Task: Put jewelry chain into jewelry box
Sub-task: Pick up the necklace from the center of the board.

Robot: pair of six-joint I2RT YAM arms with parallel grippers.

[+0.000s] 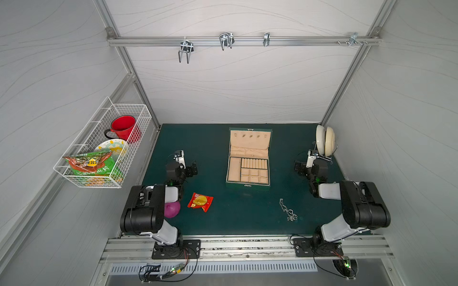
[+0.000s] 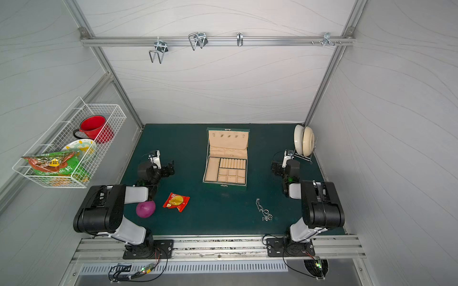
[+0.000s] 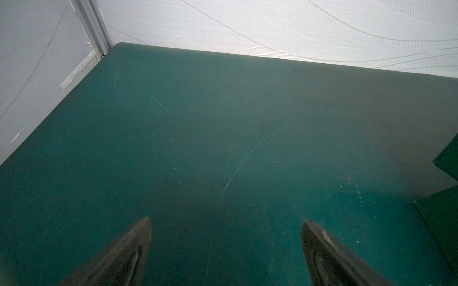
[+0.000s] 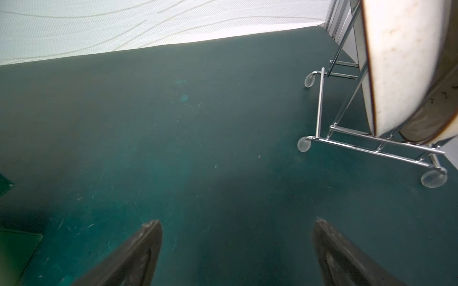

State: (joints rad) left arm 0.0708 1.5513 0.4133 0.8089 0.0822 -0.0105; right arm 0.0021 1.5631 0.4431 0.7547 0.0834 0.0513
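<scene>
1. Looking from above, you find the chain (image 1: pixel 287 210) in a loose heap on the green mat (image 1: pixel 235 222). It is near the front edge, apart from the box and on the right arm's side. That makes the right arm the likelier one to fetch it.
2. You see the box (image 1: pixel 248 185) mid-mat with its lid propped open toward the back wall. Its beige compartments face up and look empty, so nothing needs opening first.
3. Your left gripper (image 3: pixel 226 222) has its jaws spread wide over bare mat, with nothing between them. It sits off to the box's left, out of the way.
4. Your right gripper (image 4: pixel 237 221) is likewise wide apart and empty. It is near the upright plates (image 1: pixel 325 143), farther back than the chain.
5. A red snack packet (image 1: pixel 200 201) and a purple ball (image 1: pixel 172 209) lie on the left, well apart from the chain.
6. Expect the chain to be limp and slippery, so pinching it at the bunched part seems safest.
</scene>
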